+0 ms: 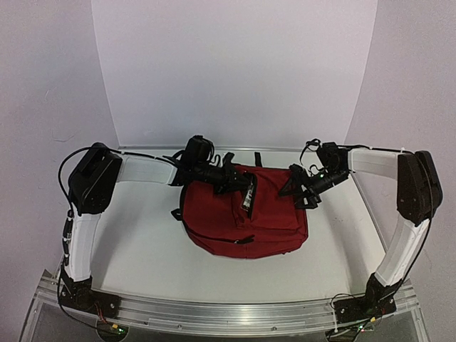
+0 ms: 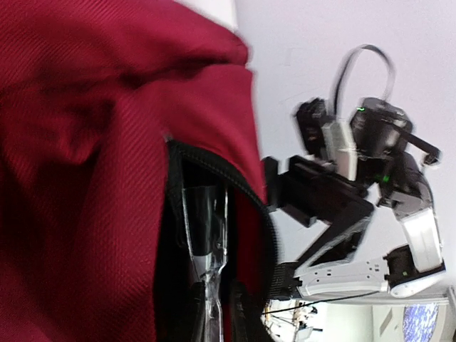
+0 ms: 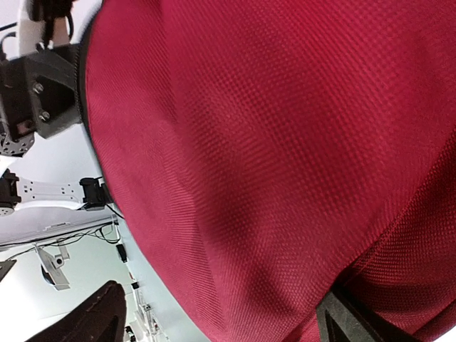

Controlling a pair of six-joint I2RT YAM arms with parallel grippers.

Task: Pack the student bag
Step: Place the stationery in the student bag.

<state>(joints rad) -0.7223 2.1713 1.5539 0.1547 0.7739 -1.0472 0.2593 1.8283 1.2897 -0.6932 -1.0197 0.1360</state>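
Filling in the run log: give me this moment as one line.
bag: on table, zip open | left tool: at the opening, grip unclear | right tool: open, by bag's right edge

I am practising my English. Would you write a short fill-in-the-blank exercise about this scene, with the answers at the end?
1. The student bag is made of dark ___ fabric.
2. It lies on a ___ table.
3. In the left wrist view its zip is ___, so a clear item shows inside.

Answers: red; white; open
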